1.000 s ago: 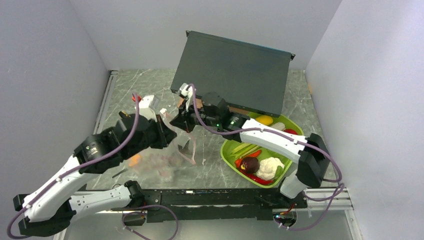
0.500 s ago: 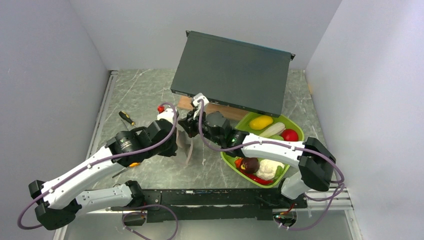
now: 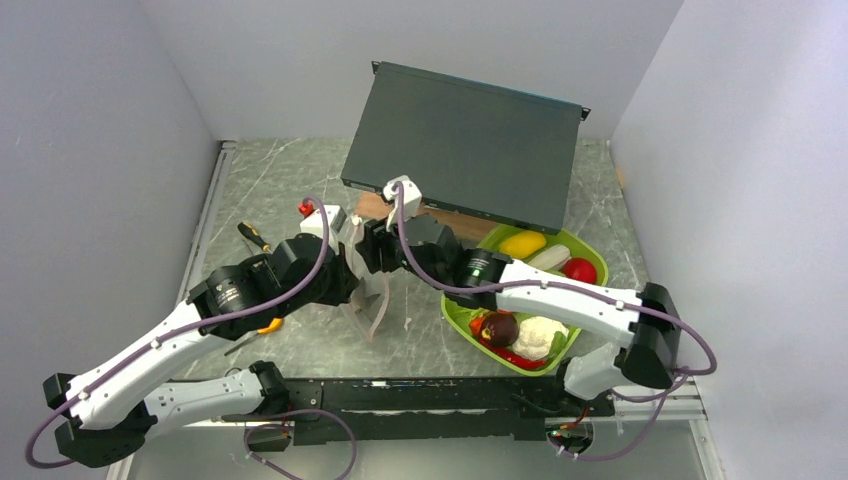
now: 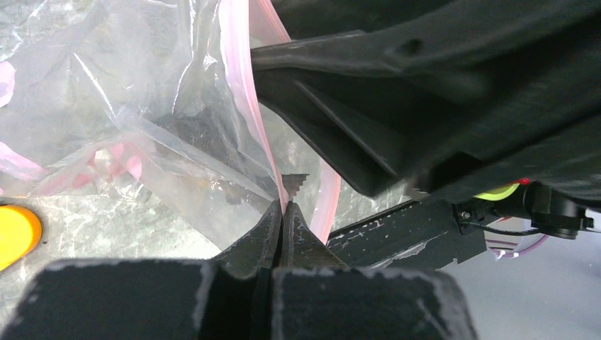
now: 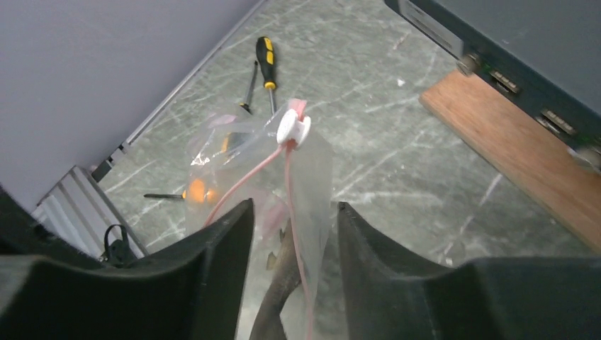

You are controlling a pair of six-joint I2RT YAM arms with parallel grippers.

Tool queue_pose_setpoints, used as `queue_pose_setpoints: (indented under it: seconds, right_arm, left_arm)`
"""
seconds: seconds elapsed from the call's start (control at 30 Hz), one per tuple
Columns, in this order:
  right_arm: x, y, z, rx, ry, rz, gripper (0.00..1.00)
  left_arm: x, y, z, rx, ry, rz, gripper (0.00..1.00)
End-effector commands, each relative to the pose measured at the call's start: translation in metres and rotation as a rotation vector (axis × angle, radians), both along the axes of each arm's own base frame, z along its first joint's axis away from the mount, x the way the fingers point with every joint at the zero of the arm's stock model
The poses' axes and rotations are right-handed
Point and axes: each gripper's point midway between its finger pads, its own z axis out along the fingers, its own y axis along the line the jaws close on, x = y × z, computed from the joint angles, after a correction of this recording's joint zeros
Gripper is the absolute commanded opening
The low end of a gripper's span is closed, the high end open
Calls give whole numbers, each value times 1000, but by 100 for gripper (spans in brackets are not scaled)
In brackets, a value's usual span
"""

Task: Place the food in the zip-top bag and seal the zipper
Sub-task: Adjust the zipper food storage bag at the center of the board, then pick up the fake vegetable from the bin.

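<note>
Top external view: left pincer (image 3: pixel 352 278) and right pincer (image 3: pixel 368 252) meet over the middle of the tabletop (image 3: pixel 280 170). The zip-top bag (image 3: pixel 372 305) hangs between them, lifted, its lower end near the tabletop. A grey fish-like item is in the bag; the other food is in the lime-green tray (image 3: pixel 452 305) at near right: yellow fruit (image 3: pixel 522 243) and red tomato (image 3: pixel 580 270) at the far end, dark purple ball (image 3: pixel 500 328), white cauliflower (image 3: pixel 540 336) and red chili (image 3: pixel 512 356) at the near end. The right arm crosses over the tray's left part. A dark box (image 3: pixel 465 140) sits tilted at far centre, with a wooden board (image 3: pixel 372 205) under its near-left corner. A screwdriver (image 3: pixel 255 236) lies on the tabletop to the left, just beyond the left arm.

Left wrist view: the left pincer (image 4: pixel 282 212) has its fingers pressed together, clamped on the zipper (image 4: pixel 237 85). The pink strip runs up out of the tips, and the clear film is bunched to the left. An orange object (image 4: pixel 14 234) sits at the left edge on the tabletop; cannot tell what it is.

Right wrist view: the right pincer (image 5: pixel 294 212) has its fingers apart, and the bag's mouth edge hangs in the gap between them. A white slider (image 5: pixel 293 126) sits at the top end of the pink strip. Screwdriver and wooden board are visible beyond, on the tabletop.
</note>
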Motion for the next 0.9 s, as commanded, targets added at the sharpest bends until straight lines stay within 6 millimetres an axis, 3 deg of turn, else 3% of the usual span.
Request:
queue_pose_setpoints:
  seconds: [0.0,0.17,0.27,0.4,0.53,0.67,0.87]
  right_arm:
    - [-4,-49,29,-38,11,-97,58]
    - [-19,-113,50,-47,-37,-169,65]
    - [-21,-157,50,-96,-43,-276,67]
    - [-25,-222,33,-175,-27,-453,67]
    - [-33,-270,2,-147,51,-607,70]
    - [-40,-299,-36,-93,162,-724,71]
    - [-44,-314,-84,-1,329,-858,68]
  left_arm:
    - [7,-6,10,-49,-28,26,0]
    - [8,-10,5,-74,-33,24,0]
    - [10,-12,4,-63,-34,22,0]
    - [10,-12,3,-53,-31,17,0]
    - [9,-11,0,-55,-33,16,0]
    - [8,-11,-3,-50,-26,12,0]
    - [6,-13,-7,-57,-11,4,0]
